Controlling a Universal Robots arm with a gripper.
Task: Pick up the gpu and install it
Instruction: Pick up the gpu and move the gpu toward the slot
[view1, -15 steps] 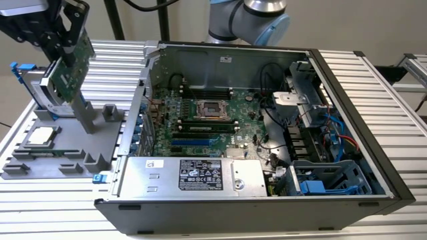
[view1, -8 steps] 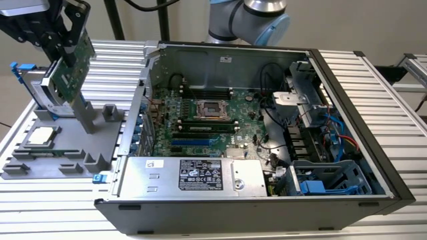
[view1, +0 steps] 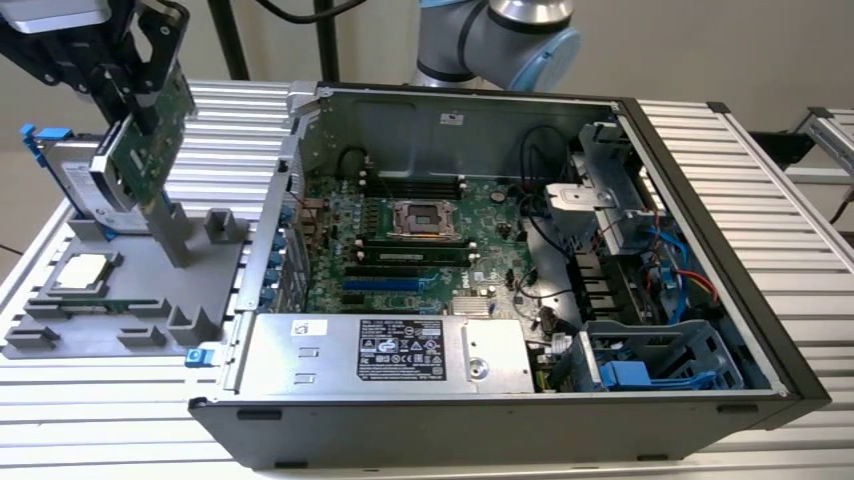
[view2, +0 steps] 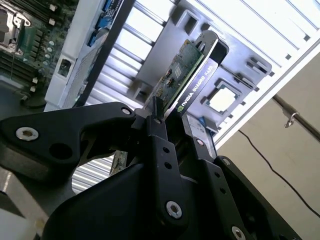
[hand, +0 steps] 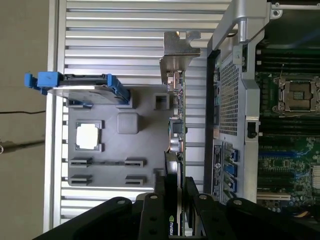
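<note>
The gpu hangs tilted over the grey fixture tray at the exterior view's left, green board face showing and its silver end bracket at the far end. My gripper is shut on the card's upper edge. In the second wrist view the fingers clamp the card's edge, and the gpu runs away from them, green face on one side and black shroud on the other. The first wrist view shows the gpu edge-on, with my gripper shut on it and the bracket at the far end.
The open computer case lies at the exterior view's right of the tray, motherboard and blue slots exposed. On the tray are a silver hard drive with blue clips and a square CPU chip. Ribbed aluminium table surrounds all.
</note>
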